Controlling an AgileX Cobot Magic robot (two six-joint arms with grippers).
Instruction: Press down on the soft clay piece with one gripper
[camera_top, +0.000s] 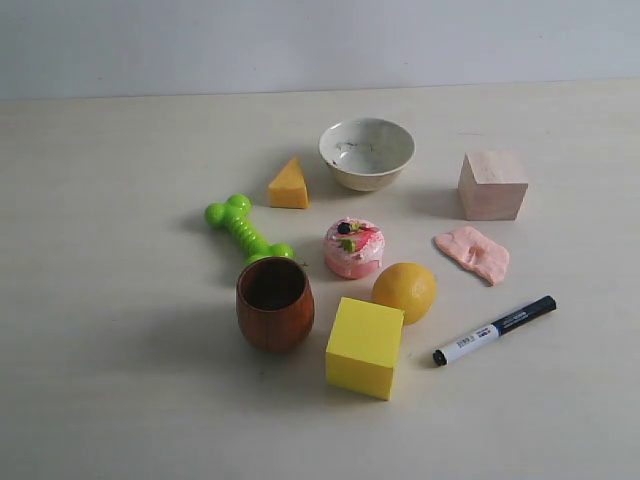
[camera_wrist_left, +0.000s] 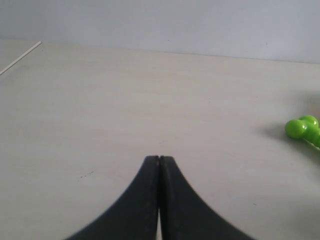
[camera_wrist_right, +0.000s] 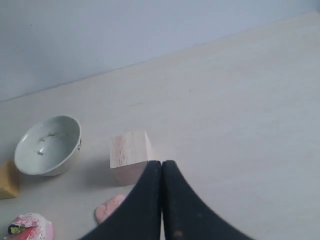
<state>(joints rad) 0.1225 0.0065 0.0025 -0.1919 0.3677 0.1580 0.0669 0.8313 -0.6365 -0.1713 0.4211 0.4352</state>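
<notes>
Right gripper (camera_wrist_right: 161, 164), jaws together, is high above the table: approach stage. Next, it should lower onto the soft clay piece (camera_top: 473, 253), at the exterior frame's right-centre.

Pale tabletop (camera_top: 110, 380) with assorted objects. Rear: white bowl (camera_top: 366, 152), upright, dark marks inside; orange-yellow cheese wedge (camera_top: 289, 185) near its left; pale wooden cube (camera_top: 492, 185) well apart to its right. Middle: green bone toy (camera_top: 245, 232) lying diagonally, its near end just beside the rim of a brown wooden cup (camera_top: 274, 303); pink cake toy (camera_top: 353, 248) topped with berries, close to a yellow lemon (camera_top: 405, 291). Front: yellow cube (camera_top: 365, 346) just beside the lemon, contact unclear; black-and-white marker (camera_top: 494, 329) lying diagonally at right.
</notes>
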